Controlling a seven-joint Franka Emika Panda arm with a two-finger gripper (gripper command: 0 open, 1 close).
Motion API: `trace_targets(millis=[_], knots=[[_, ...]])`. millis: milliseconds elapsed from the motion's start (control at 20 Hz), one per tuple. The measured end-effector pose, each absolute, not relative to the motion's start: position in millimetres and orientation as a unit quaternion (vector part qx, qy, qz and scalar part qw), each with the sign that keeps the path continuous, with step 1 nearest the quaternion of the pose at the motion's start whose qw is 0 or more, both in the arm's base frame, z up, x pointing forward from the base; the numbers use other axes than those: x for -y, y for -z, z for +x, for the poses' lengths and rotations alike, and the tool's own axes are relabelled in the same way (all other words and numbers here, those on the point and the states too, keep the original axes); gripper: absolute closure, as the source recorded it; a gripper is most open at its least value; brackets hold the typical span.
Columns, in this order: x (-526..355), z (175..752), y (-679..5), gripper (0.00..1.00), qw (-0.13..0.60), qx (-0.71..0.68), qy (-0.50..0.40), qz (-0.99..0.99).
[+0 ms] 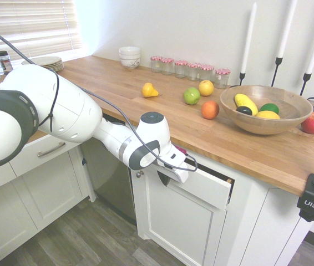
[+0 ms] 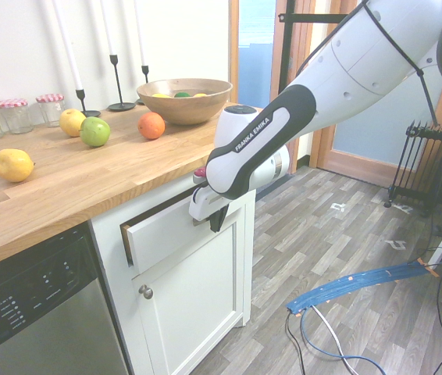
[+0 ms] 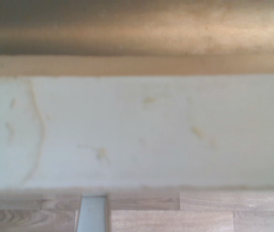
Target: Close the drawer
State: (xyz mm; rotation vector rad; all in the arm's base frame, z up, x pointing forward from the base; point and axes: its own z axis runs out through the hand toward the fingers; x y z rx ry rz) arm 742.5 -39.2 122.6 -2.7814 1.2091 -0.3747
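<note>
The drawer (image 1: 204,188) has a white front panel and sits just under the wooden countertop (image 1: 146,111), pulled out a little, with a dark gap showing at its right end. In the second exterior view the drawer (image 2: 162,230) also stands slightly out of the cabinet. My gripper (image 2: 217,220) is shut, with nothing held, and its dark fingers point down against the drawer front. In the first exterior view the gripper (image 1: 180,170) rests on the panel's upper left part. Part of the drawer's handle shows by the gripper. The wrist view is filled by a blurred white band of the drawer (image 3: 137,130).
A cabinet door with a round knob (image 2: 145,291) is below the drawer, and a dishwasher (image 2: 33,312) stands beside it. On the countertop are a wooden fruit bowl (image 1: 265,108), loose fruit (image 1: 209,109), several jars (image 1: 190,67) and candlesticks (image 1: 279,61).
</note>
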Motion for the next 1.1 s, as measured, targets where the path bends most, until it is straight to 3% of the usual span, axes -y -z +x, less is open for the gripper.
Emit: trace_targets(millis=[1100], knots=[[39.2,745.1,-113.6,1.0,0.029,-0.42,0.095,-0.902]])
